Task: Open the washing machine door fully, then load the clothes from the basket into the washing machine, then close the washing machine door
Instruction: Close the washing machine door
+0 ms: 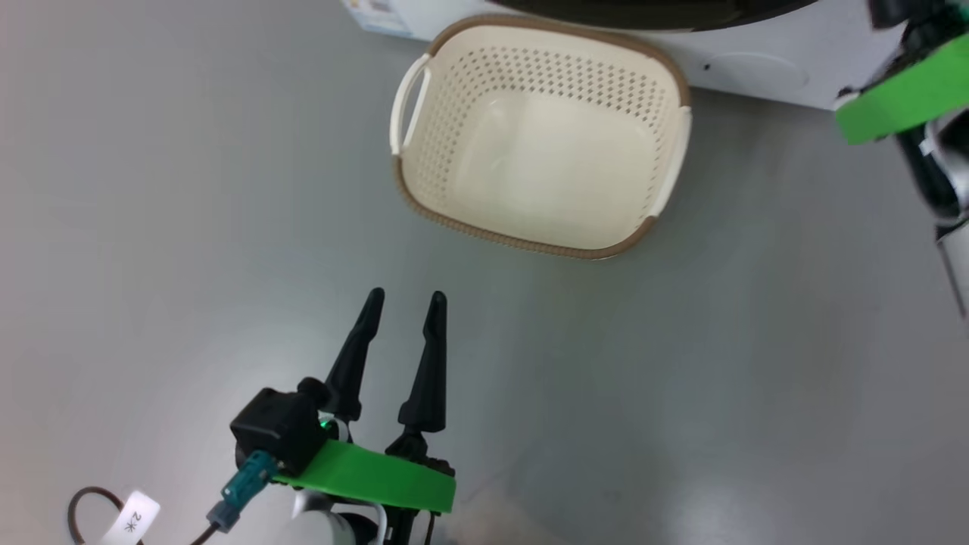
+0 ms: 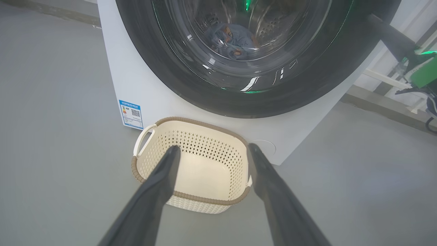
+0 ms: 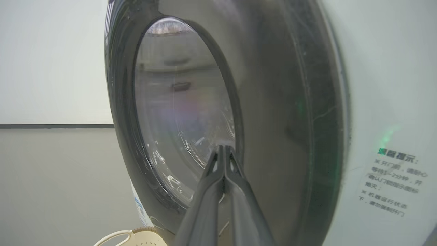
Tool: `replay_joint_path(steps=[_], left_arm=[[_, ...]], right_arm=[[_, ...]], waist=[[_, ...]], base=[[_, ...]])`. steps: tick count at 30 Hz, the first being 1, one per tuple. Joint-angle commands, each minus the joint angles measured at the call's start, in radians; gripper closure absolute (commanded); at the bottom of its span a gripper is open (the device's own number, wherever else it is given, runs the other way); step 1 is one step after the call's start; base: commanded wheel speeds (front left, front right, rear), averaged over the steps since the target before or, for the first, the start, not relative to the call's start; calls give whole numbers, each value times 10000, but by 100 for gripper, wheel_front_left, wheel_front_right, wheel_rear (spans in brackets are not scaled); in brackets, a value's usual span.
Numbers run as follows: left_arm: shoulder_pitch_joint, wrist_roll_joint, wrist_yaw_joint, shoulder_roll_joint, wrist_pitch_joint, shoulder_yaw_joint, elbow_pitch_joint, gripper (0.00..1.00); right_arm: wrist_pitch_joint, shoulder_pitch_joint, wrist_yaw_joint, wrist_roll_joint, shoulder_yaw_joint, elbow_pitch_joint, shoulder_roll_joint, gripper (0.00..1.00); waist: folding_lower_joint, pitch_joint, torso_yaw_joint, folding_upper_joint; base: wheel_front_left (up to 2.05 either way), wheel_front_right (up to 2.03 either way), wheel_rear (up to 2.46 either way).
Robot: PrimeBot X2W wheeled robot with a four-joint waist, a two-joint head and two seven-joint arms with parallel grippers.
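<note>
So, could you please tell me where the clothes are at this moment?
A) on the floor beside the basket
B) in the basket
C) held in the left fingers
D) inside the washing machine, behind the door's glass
D: the left wrist view shows blue printed clothes through the glass of the door, while the basket is empty.

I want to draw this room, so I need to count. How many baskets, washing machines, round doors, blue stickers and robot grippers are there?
basket: 1
washing machine: 1
washing machine door: 1
blue label sticker: 1
grippers: 2, left gripper and right gripper
Total: 6
</note>
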Motion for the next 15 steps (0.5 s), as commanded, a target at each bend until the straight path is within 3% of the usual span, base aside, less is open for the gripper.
replay_joint_path(steps=[1,2,15], left_arm=[[146,144,-47,175,-65,405,-91,0],[152,187,-72,175,-65,470,-5,0],[468,1037,-514,175,-65,1822,1106,0]], right_arm=[[-19,496,-67,174,-58,-414,234,4],[-19,717,-67,176,-162,-545,353,0],[-19,3443,-67,-160,-856,-2060,1558,0]], waist=[[0,-664,-674,0],[0,-800,-811,0],[0,-2518,-2651,0]], base=[[0,0,0],[0,0,0],[0,0,0]])
